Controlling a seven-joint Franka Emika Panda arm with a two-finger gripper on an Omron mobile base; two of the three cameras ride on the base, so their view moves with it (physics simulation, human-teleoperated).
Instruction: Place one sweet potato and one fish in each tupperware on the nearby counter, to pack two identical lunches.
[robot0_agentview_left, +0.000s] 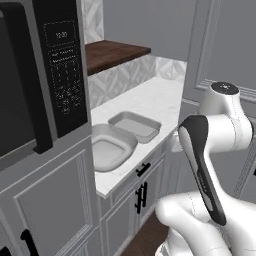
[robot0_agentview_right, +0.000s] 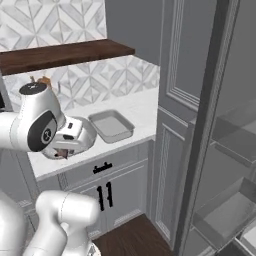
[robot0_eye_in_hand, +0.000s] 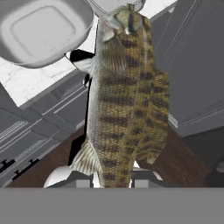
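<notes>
- The fingers (robot0_eye_in_hand: 114, 177) are closed on the fish (robot0_eye_in_hand: 124, 100); it stands lengthwise out of them in the hand view, tail at the tips, head at 12 o'clock.
- The round tupperware (robot0_eye_in_hand: 43, 33) lies at 10 o'clock from the fish's head, on the worktop (robot0_eye_in_hand: 26, 81), and looks empty.
- In the left base view the rectangular tupperware (robot0_agentview_left: 135, 125) sits just beyond the round one, at 1 o'clock, also empty.
- Judgement: the fish must travel up and left to clear the rim.
</notes>
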